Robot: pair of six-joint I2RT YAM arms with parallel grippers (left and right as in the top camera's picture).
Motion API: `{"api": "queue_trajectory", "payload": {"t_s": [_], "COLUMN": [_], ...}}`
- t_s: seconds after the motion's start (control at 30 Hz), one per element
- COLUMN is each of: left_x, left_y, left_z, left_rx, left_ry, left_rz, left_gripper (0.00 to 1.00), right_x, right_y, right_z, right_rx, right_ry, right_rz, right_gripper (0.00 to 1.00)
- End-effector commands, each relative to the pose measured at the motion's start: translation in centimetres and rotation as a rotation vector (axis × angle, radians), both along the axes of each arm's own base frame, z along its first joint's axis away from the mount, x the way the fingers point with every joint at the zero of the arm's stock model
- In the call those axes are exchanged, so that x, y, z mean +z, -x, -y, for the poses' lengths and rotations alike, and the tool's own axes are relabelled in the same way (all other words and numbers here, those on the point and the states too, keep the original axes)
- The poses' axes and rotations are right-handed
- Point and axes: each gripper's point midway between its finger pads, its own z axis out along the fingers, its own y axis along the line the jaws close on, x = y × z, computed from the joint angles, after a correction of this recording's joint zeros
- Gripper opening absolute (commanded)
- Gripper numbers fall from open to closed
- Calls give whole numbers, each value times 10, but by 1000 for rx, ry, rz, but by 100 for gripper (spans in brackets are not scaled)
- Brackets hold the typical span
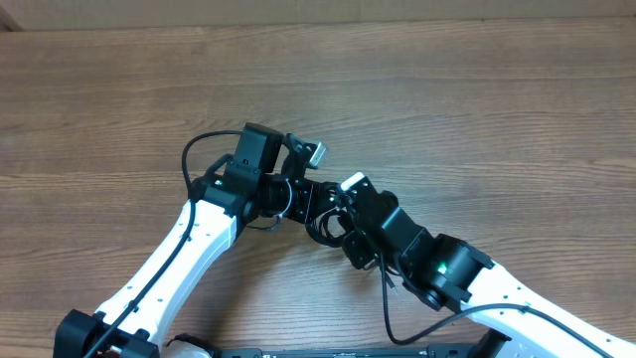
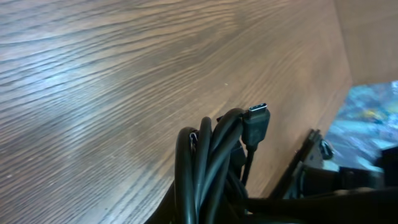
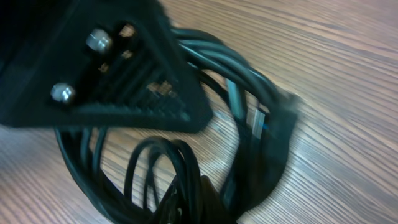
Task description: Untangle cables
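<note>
Two closed hands point(image 1: 296, 189) point(image 1: 345, 206) meet at one black cable bundle point(image 1: 322, 232).

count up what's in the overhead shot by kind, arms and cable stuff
arms: 2 (left arm, right arm)
cable tangle: 1, strands too knotted to count
silvery plug: 1
total: 4

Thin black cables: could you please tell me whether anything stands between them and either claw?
Nothing visible does: the left claw and right claw both meet the bundled thin black cables directly over the wooden table.
</note>
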Motion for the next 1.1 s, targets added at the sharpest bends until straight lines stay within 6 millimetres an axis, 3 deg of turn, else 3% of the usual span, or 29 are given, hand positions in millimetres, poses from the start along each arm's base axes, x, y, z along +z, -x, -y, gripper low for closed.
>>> {"api": "queue_trajectory", "payload": {"t_s": [0.0,0.33,0.63,0.7,0.77,0.87,0.97,1.07], "left_x": [10,15,15,14,12,8,7,7], "left_y": [11,1,1,0,-2,-6,-8,-9], "left_z": [11,14,14,13,11,7,6,6], "left_rx": [-67,66,161,179,204,261,295,299], "left_ry": [91,131,147,143,134,114,109,111], "left_rz": [-27,-135,-248,-259,-267,-287,-308,-310], "left_gripper": [4,4,4,4,4,4,4,4], "right_x": [-5,-15,-1,8,22,51,80,108], "right_y": [1,-1,-2,-1,-1,2,8,20], "right_z": [-8,-10,-11,-11,-10,-6,1,14], "right_rx": [26,-39,-89,-96,-107,-122,-128,-121], "right_ry": [-15,-44,-114,-138,-172,-239,-302,-361], "right_rz": [-21,-81,-87,-78,-69,-44,-14,28], "right_gripper": [4,5,36,42,64,76,99,100]}}
